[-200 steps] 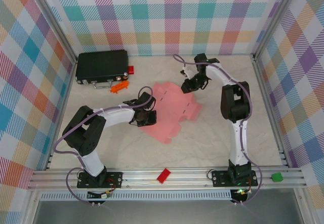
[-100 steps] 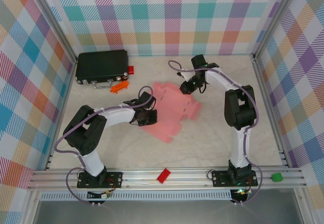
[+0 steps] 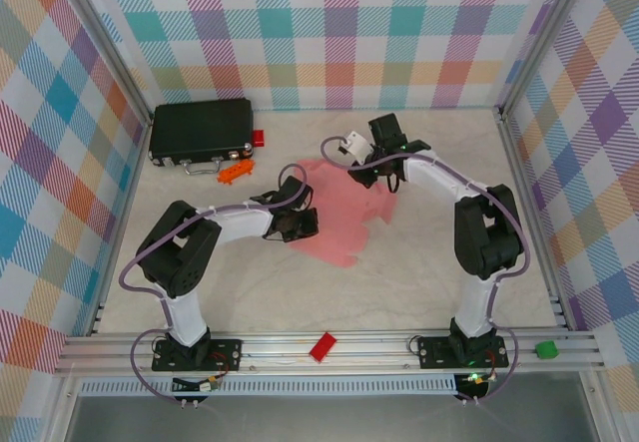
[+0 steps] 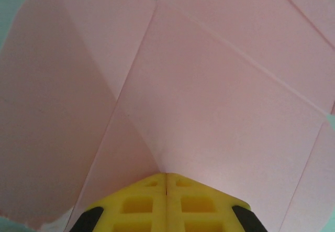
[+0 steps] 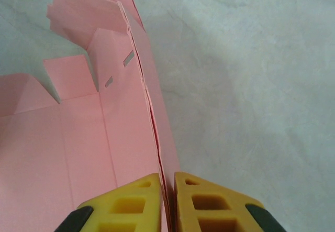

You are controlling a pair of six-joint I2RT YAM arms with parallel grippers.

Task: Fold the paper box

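Paper box (image 3: 349, 218): long axis unclear | left claw (image 4: 166, 178) presses on it, shut | right claw (image 5: 167, 184) pinches it

paper box (image 4: 209, 96) cropped at frame edges, both wrist views

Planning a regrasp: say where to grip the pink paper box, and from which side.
Take a folded-up flap at its thin edge, straddling it, coming from outside the sheet. The right gripper pinches the paper box so; its flat middle offers no edge.
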